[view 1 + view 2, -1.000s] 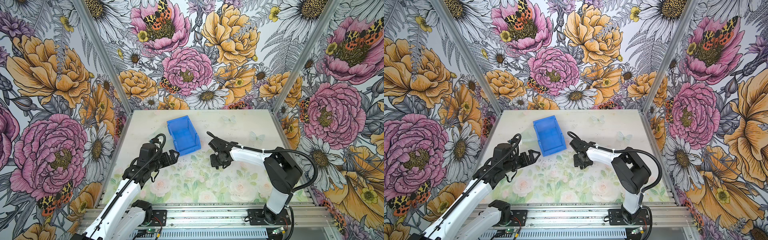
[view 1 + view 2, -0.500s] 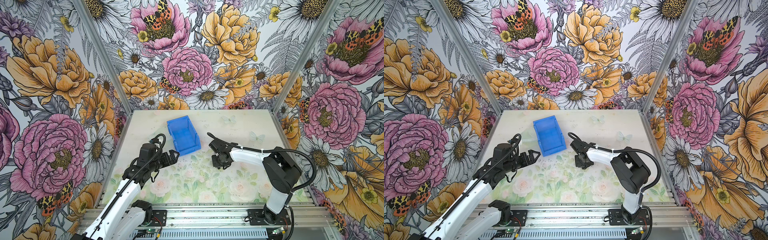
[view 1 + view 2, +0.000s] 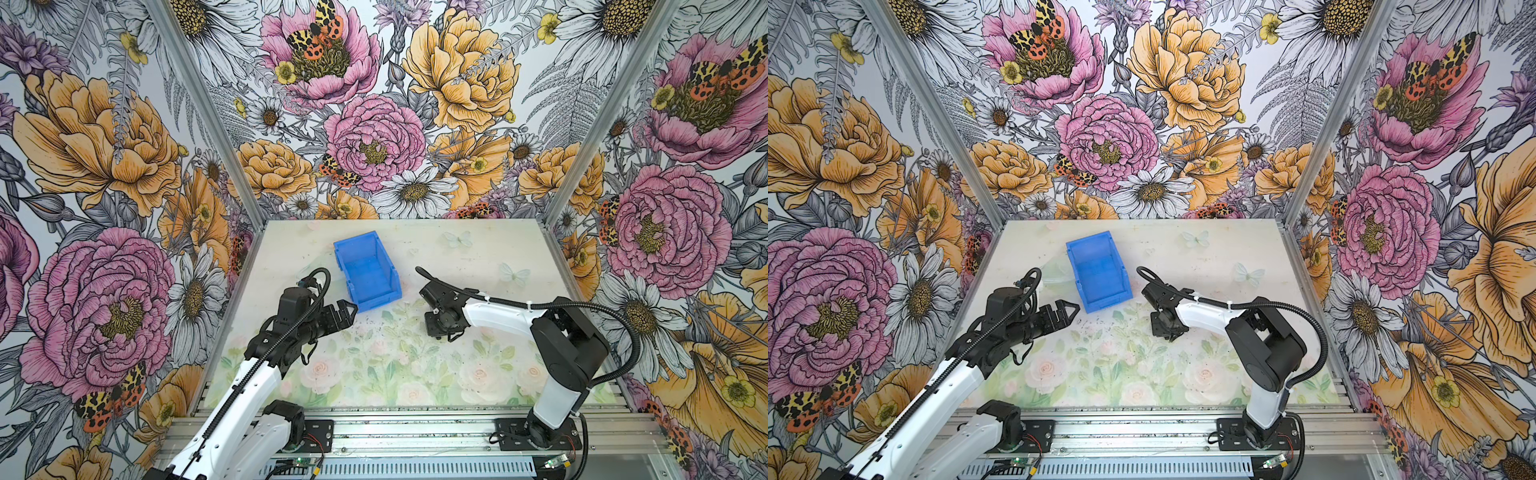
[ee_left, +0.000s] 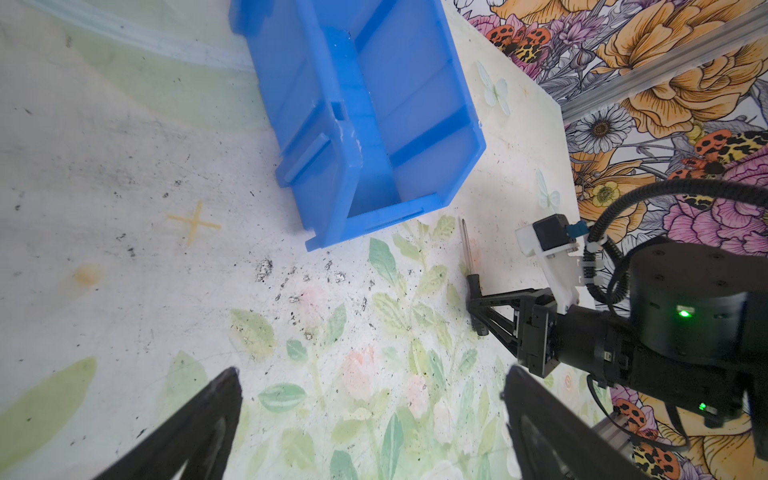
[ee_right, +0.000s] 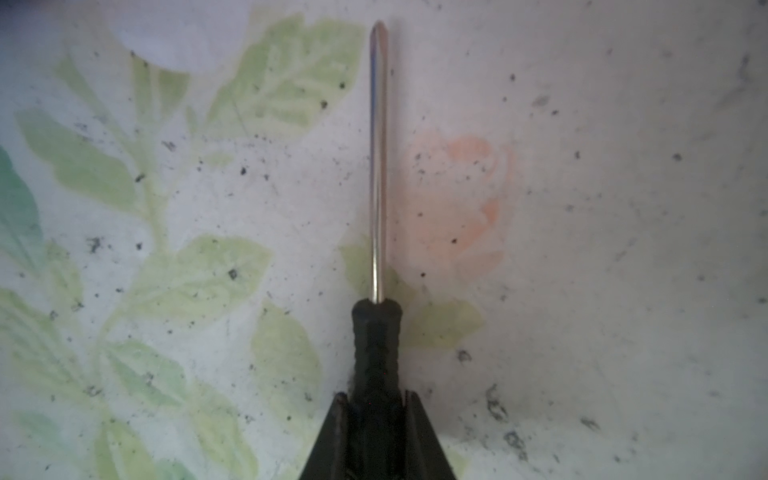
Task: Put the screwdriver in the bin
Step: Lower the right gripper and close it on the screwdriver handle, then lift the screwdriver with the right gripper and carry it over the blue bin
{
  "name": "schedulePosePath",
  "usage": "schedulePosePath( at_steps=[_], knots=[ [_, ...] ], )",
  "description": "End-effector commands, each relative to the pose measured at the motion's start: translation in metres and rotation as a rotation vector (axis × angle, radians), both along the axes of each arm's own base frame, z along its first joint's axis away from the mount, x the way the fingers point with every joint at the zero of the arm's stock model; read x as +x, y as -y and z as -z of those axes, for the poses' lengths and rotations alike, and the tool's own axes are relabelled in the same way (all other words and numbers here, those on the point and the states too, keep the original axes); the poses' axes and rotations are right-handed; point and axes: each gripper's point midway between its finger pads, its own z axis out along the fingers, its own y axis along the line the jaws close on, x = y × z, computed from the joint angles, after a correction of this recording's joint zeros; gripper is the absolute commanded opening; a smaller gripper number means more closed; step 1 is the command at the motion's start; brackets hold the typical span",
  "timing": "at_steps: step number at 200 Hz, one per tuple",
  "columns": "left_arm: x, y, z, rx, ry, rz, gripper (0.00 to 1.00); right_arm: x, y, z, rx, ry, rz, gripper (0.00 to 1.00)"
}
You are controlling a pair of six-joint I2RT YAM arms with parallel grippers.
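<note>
Black plastic and thin grey steel fill my right wrist view. The screwdriver (image 5: pixel 377 174) runs straight out from the right hand (image 5: pixel 374 401), whose fingers (image 5: pixel 332 432) are pressed in on the rear of the handle, pinching it. My left wrist view shows the same grip from the side. There the screwdriver (image 4: pixel 467 249) is outside the blue bin (image 4: pixel 374 124), near its lowered front. The tip points toward the bin's nearest corner, with a gap of worktop (image 4: pixel 124 166) between them. The tool is right down at the scuffed surface, and I cannot tell whether it rests there or is just clear of it.

In both top views the bin (image 3: pixel 368 270) (image 3: pixel 1100 270) stands open side up, skewed, toward the back middle of the worktop. My left hand (image 3: pixel 347 311) hovers near its front left corner without touching it. The left hand's fingers (image 4: pixel 199 424) are spread wide, with nothing between them.
</note>
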Motion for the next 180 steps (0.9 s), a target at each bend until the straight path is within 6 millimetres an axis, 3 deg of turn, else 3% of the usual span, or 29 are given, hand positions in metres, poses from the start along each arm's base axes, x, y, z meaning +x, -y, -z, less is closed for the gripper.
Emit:
schedulePosePath(
  at_steps=[1, 50, 105, 180],
  knots=[
    [0.004, -0.004, -0.005, 0.013, 0.043, -0.005, 0.99, 0.004, -0.005, -0.031, 0.046, 0.083, -0.034, 0.00],
    [0.007, -0.009, -0.007, 0.020, 0.052, -0.020, 0.99, 0.006, -0.007, -0.067, 0.102, 0.165, -0.049, 0.00],
    [0.008, -0.016, -0.007, 0.023, 0.057, -0.048, 0.99, 0.022, -0.020, -0.113, 0.168, 0.273, -0.079, 0.00],
    [0.013, -0.029, -0.009, 0.046, 0.074, -0.090, 0.99, 0.047, -0.057, -0.163, 0.260, 0.354, -0.126, 0.00]
  ],
)
